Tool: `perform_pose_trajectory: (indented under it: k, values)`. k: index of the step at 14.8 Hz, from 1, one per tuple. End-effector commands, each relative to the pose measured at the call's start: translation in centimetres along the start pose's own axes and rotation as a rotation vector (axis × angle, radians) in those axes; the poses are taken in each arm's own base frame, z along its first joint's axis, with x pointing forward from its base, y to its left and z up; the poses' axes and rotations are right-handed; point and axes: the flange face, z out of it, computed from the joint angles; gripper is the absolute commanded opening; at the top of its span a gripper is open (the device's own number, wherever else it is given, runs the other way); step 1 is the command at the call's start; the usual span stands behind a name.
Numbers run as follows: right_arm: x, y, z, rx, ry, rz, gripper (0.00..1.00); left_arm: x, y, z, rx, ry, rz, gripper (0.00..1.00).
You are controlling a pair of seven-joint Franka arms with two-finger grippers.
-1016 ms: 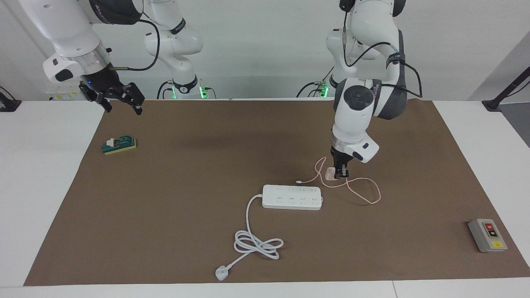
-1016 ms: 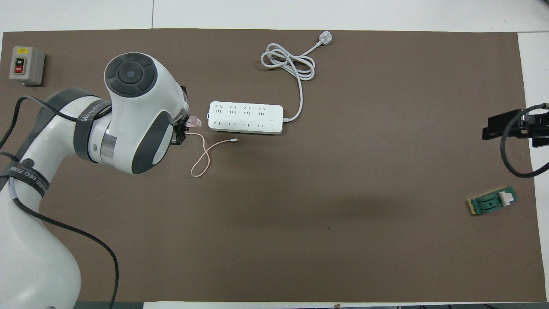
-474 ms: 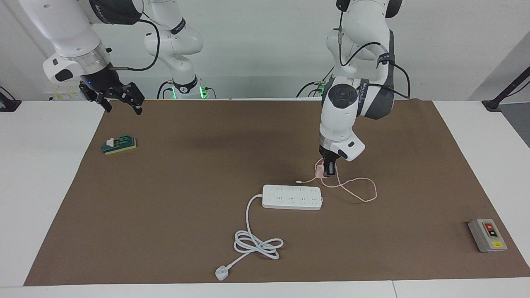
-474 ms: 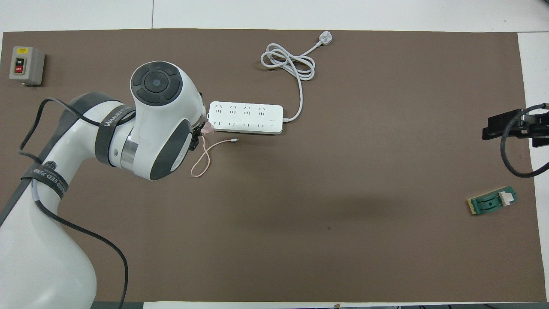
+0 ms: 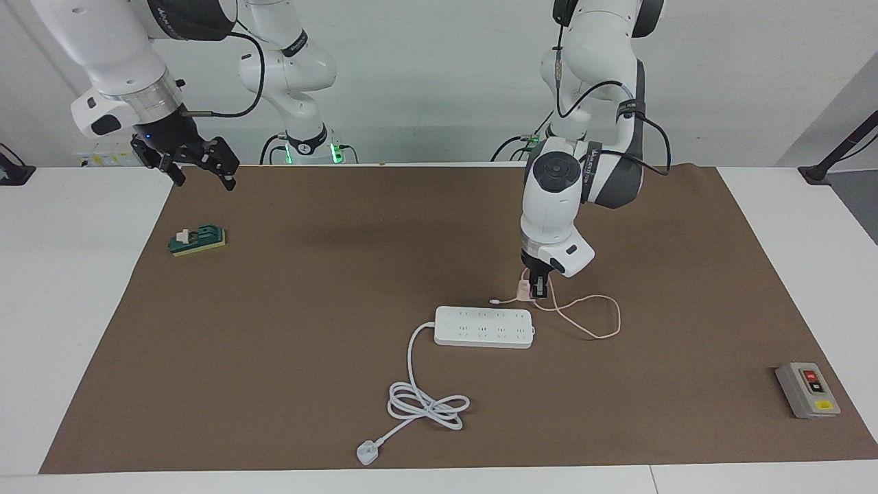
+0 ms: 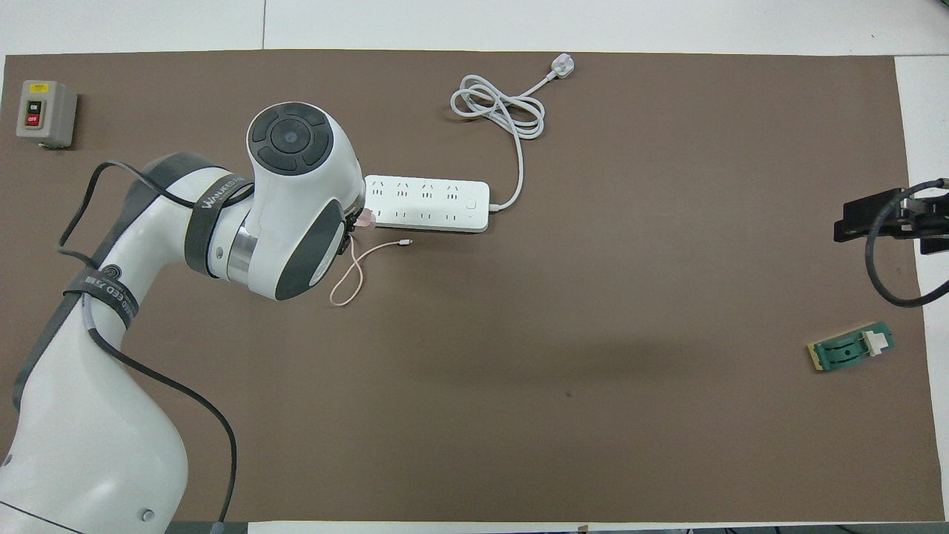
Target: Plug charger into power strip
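Note:
The white power strip (image 5: 483, 327) (image 6: 426, 203) lies on the brown mat near its middle, its thick white cord coiled farther from the robots. My left gripper (image 5: 536, 288) (image 6: 352, 228) is shut on the pale-pink charger (image 5: 524, 290) (image 6: 364, 219) and holds it well above the mat, by the strip's end toward the left arm's side. The thin pink cable (image 5: 590, 319) (image 6: 354, 272) trails in loops on the mat beside it. My right gripper (image 5: 199, 170) (image 6: 882, 219) hangs open in the air over the mat's edge at the right arm's end, waiting.
A grey box with red and black buttons (image 5: 808, 390) (image 6: 45, 113) stands at the left arm's end. A small green block with a white switch (image 5: 197, 240) (image 6: 851, 347) lies at the right arm's end. The white plug (image 5: 368, 453) ends the cord.
My left gripper has lowered the charger a little and carried it toward the power strip's end, dragging the pink cable along. The right arm has not moved.

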Motion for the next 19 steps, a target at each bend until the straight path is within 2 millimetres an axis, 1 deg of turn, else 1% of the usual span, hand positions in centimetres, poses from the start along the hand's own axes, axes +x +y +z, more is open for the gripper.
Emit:
perform_pose_trajectory:
  k: [1, 3, 5, 9, 13, 19]
  values:
    - [-0.5, 0.6, -0.1, -0.011, -0.001, -0.067, 1.00, 0.6, 1.7, 1.2, -0.018, -0.008, 0.005, 0.00]
    - [-0.4, 0.6, 0.0, -0.010, 0.002, -0.109, 1.00, 0.5, 2.1, 0.7, -0.026, -0.008, 0.003, 0.00]
    - [-0.2, 1.3, -0.1, -0.011, 0.010, -0.102, 1.00, 0.4, 2.3, 0.5, -0.031, -0.015, 0.003, 0.00]
    - [-0.2, 1.5, -0.1, -0.009, 0.010, -0.091, 1.00, 0.2, 2.4, 0.7, -0.034, -0.023, -0.001, 0.00]
    - [-0.2, 1.4, -0.1, -0.009, 0.010, -0.092, 1.00, -0.9, 2.3, 1.9, -0.029, -0.048, -0.004, 0.00]
    - [-0.3, 1.5, 0.0, -0.009, 0.005, -0.091, 1.00, -1.4, 2.3, 2.9, -0.021, -0.051, -0.011, 0.00]
